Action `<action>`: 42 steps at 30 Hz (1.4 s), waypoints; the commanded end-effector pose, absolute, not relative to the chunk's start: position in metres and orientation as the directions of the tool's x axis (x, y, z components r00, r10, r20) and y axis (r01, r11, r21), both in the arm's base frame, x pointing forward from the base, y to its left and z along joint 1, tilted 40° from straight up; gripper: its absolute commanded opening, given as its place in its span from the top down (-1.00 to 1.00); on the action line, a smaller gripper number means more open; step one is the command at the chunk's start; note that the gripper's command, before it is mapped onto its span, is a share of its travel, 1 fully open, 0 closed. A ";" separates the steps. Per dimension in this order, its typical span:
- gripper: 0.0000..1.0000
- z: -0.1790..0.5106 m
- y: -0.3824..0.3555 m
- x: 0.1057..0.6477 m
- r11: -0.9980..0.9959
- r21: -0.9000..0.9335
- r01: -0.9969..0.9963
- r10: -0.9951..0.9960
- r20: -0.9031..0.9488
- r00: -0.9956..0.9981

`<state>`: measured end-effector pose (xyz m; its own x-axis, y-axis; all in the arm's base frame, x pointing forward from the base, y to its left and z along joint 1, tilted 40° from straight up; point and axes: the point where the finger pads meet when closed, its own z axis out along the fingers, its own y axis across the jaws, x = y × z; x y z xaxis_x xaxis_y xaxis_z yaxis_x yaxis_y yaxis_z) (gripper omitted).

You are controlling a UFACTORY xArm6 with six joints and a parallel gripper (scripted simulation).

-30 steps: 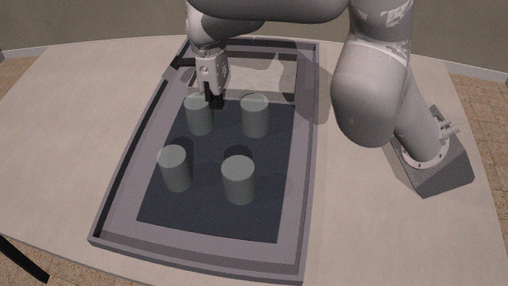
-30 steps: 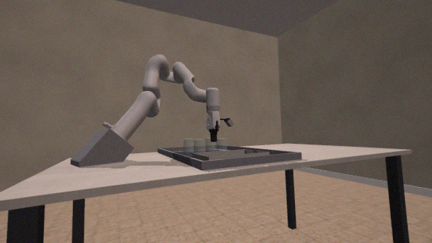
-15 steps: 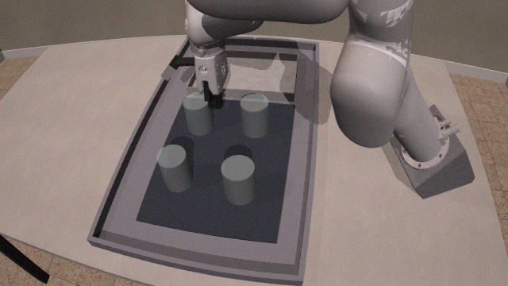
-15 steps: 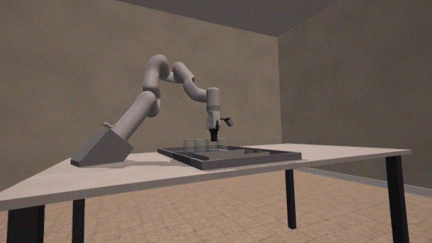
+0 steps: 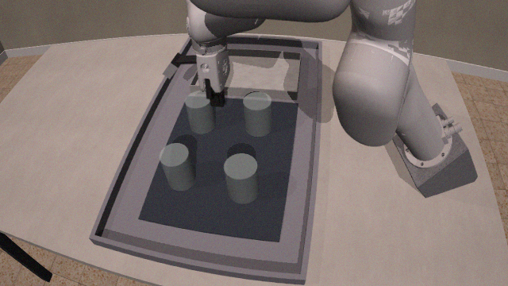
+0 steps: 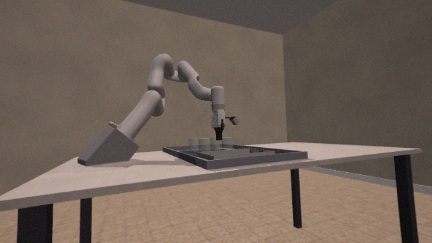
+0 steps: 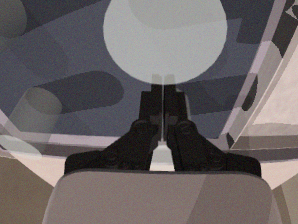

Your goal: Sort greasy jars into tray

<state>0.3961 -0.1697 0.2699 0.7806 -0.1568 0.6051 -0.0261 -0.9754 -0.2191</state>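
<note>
Four pale glass jars stand mouth down on the dark drying mat (image 5: 214, 206): back left (image 5: 199, 113), back right (image 5: 257, 115), front left (image 5: 177, 167) and front right (image 5: 240, 179). My gripper (image 5: 217, 101) (image 6: 219, 136) (image 7: 162, 88) is shut with nothing between its fingers. Its tips are low, right against the rear right side of the back left jar (image 7: 165, 26); I cannot tell if they touch it. The tray (image 5: 258, 75) lies just behind the mat, with dark rims and nothing in it.
A grey rimmed frame (image 5: 307, 179) runs around the mat and tray. The robot's base (image 5: 440, 167) stands on the table to the right, and its arm reaches over the tray. The jars show small in the exterior view (image 6: 204, 143).
</note>
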 end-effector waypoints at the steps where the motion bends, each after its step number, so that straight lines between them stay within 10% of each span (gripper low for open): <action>1: 1.00 0.272 -0.170 0.396 -0.976 -0.217 -0.026 -0.156 0.607 0.779; 42: 1.00 0.278 -0.172 0.398 -0.976 -0.217 -0.026 -0.156 0.607 0.779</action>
